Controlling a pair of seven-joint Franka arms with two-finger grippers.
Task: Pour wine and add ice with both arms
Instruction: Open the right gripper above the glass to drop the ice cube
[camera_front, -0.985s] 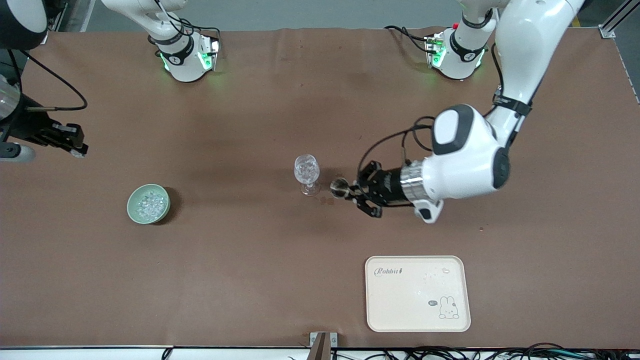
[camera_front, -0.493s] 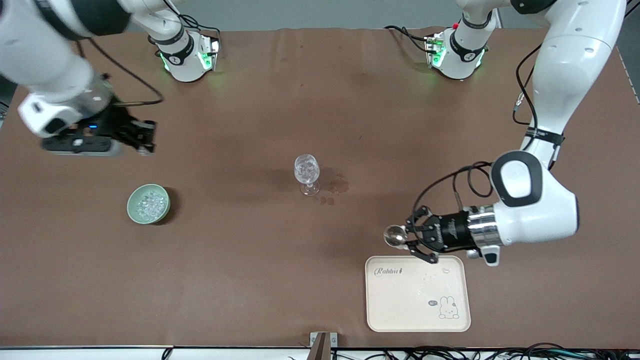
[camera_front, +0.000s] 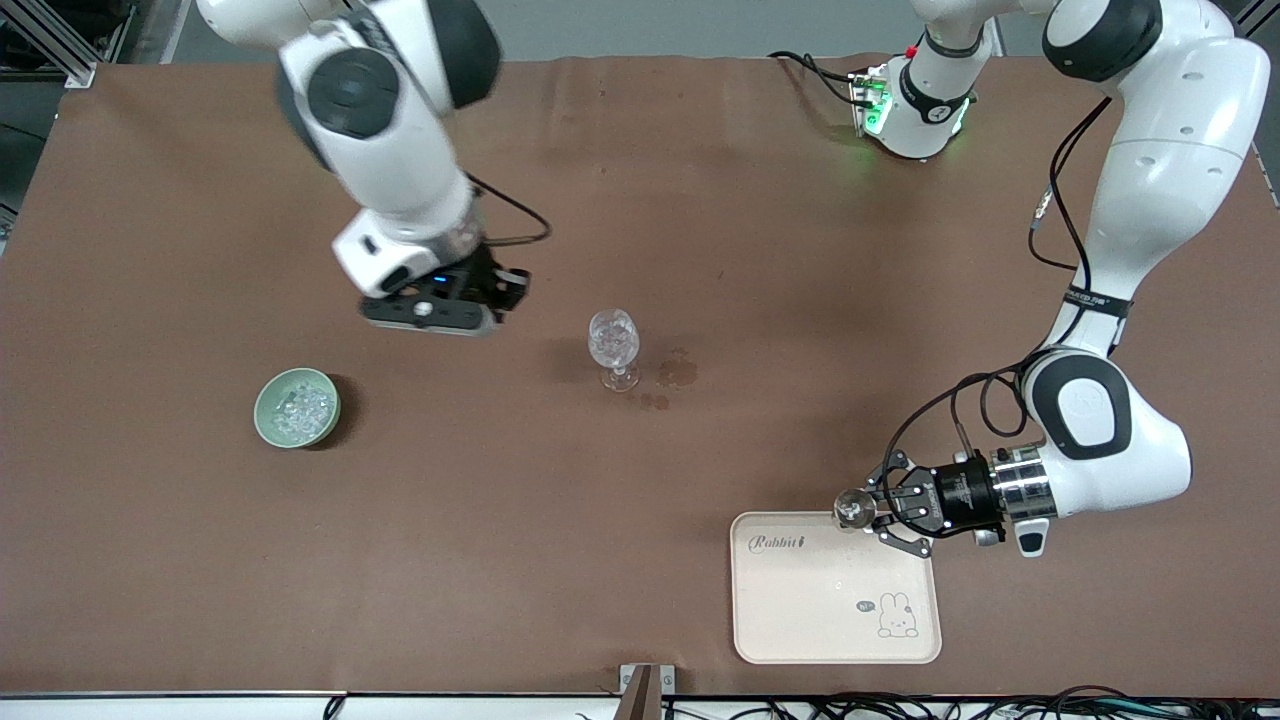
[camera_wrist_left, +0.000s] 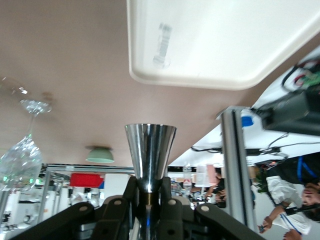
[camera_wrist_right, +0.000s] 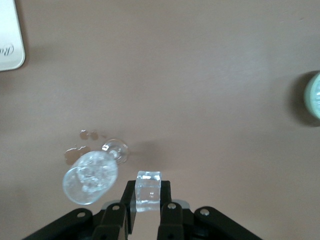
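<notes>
Over the table beside the glass (camera_front: 613, 345), the right gripper (camera_wrist_right: 148, 201) clamps an ice cube (camera_wrist_right: 148, 191), next needing centring above the rim, while the left gripper (camera_front: 884, 511) grips a metal cup (camera_front: 853, 507) over the tray (camera_front: 790, 620).

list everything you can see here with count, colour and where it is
clear stemmed wine glass: 1, clear, upright mid-table
wet spill spots: a few, dark, beside the glass foot
pale green bowl: 1, toward the right arm's end
ice lumps: many, clear, in the bowl
cream rabbit-print tray: 1, nearer the camera than the glass
shiny metal measuring cup: 1, silver, over the tray's edge
clear ice cube: 1
left gripper: shut on the cup
right gripper: shut on the cube, over the table beside the glass
</notes>
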